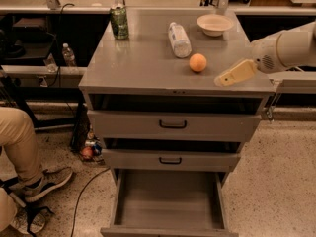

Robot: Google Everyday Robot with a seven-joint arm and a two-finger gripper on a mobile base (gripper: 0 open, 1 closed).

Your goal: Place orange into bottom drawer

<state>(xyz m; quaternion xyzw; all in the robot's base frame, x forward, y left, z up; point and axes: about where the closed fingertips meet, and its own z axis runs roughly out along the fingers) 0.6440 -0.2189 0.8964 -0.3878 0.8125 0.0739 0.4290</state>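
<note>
The orange (198,62) sits on the grey cabinet top (143,68), right of centre. The bottom drawer (168,204) is pulled out at the foot of the cabinet and its flat floor is bare. My gripper (223,79) reaches in from the right on a white arm and hangs over the top's front right corner. It is a short way right of and nearer than the orange, apart from it and holding nothing.
On the top stand a green can (119,22) at the back left, a lying plastic bottle (179,39) and a cream bowl (214,24) at the back right. Two closed drawer fronts (173,125) sit above the open drawer. A seated person's leg (19,147) is at the left.
</note>
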